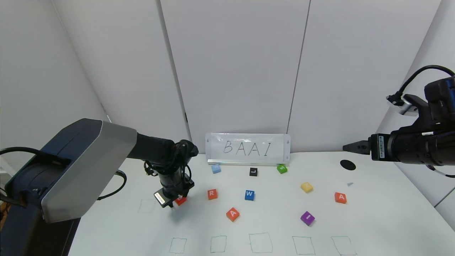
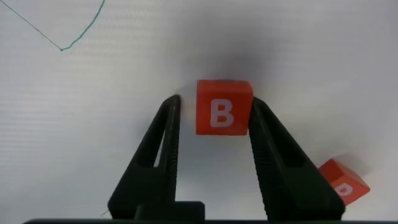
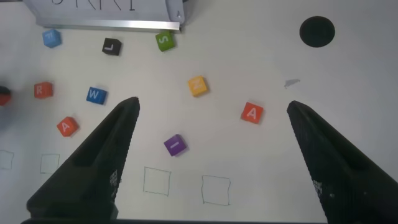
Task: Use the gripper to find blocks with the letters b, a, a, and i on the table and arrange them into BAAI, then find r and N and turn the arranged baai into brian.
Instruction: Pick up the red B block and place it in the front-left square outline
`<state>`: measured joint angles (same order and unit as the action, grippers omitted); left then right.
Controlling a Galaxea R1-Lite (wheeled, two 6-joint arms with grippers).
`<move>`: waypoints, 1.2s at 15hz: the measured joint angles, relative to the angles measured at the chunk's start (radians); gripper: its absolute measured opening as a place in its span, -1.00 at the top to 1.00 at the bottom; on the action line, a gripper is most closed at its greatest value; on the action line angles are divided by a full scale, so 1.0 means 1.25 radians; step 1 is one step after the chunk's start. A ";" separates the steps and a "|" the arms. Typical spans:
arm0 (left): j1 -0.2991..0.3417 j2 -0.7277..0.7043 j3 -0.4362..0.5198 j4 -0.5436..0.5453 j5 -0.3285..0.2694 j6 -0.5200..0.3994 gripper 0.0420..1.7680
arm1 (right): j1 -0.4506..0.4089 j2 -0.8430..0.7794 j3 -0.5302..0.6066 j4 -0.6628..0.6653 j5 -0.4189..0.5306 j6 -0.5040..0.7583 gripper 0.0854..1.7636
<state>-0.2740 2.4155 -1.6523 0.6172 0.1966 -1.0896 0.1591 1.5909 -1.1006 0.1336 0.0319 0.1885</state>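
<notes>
The orange-red B block (image 2: 224, 107) lies on the white table (image 1: 273, 224) between the fingers of my left gripper (image 2: 214, 109). One finger (image 2: 264, 134) touches it and the other stands a small gap away, so the gripper is open. In the head view that gripper (image 1: 176, 205) is at the left of the table, by the block (image 1: 181, 201). The R block (image 1: 212, 194), two A blocks (image 1: 233, 214) (image 1: 340, 197) and the purple I block (image 1: 307, 218) lie loose. My right gripper (image 3: 211, 109) hangs open high over the right side.
A sign reading BAAI (image 1: 247, 148) stands at the back. A blue W block (image 1: 249, 195), a yellow block (image 1: 306, 187), a green S block (image 1: 282, 168), a black L block (image 1: 253, 172) and a light blue block (image 1: 216, 169) lie about. Green drawn squares (image 1: 261, 243) run along the front.
</notes>
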 joint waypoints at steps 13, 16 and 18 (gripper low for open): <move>-0.022 -0.016 -0.011 0.031 -0.004 0.014 0.44 | 0.000 -0.002 -0.001 0.000 0.000 0.000 -0.94; -0.034 -0.050 -0.004 0.032 -0.004 0.034 0.44 | 0.001 -0.002 -0.001 0.000 0.000 0.000 -0.94; -0.042 -0.077 0.007 0.044 -0.004 0.050 0.44 | 0.002 -0.002 -0.001 0.000 0.000 0.000 -0.94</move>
<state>-0.3260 2.3191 -1.6434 0.6717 0.1911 -1.0270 0.1611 1.5881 -1.1015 0.1336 0.0315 0.1885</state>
